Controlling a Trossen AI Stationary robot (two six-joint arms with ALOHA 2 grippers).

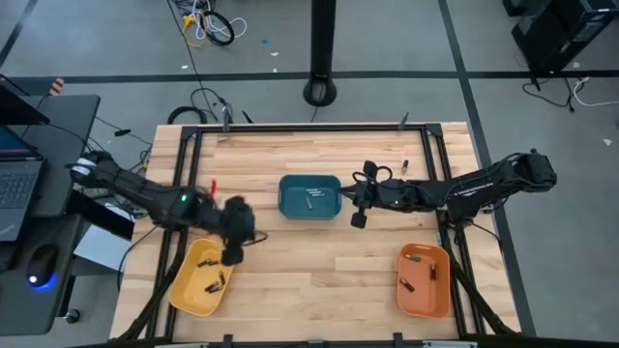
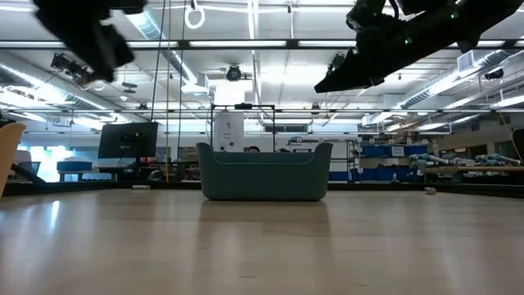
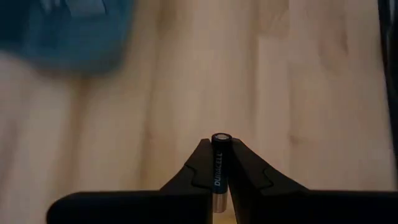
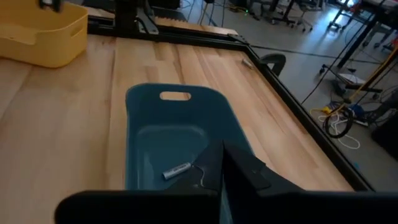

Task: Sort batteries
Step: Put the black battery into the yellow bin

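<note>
My left gripper [image 1: 232,253] hangs over the table by the yellow tray's far right corner, shut on a black battery [image 3: 219,168]. The yellow tray [image 1: 184,290] at the near left holds several batteries [image 1: 211,283]. The blue tray [image 1: 286,198] stands mid-table with several batteries [image 4: 177,169] lying on its floor. My right gripper [image 1: 346,198] hovers at the blue tray's right end, above its rim, fingers shut [image 4: 222,163] with nothing seen between them. The orange tray [image 1: 440,290] at the near right holds several batteries [image 1: 408,283]. My left gripper pinches the black battery between its two fingers, on the sides of its body [image 3: 219,177]. The battery lies along the fingers, and its silvery end [image 3: 221,138] shows at their tips. The fingers slant down over the table, and the battery is lifted clear of the wood.
One loose battery [image 1: 405,165] lies on the wood at the far right, near the black frame rail [image 1: 430,145]. Bare table lies between the yellow and orange trays along the near edge. A laptop and a mouse sit on a desk left of the table.
</note>
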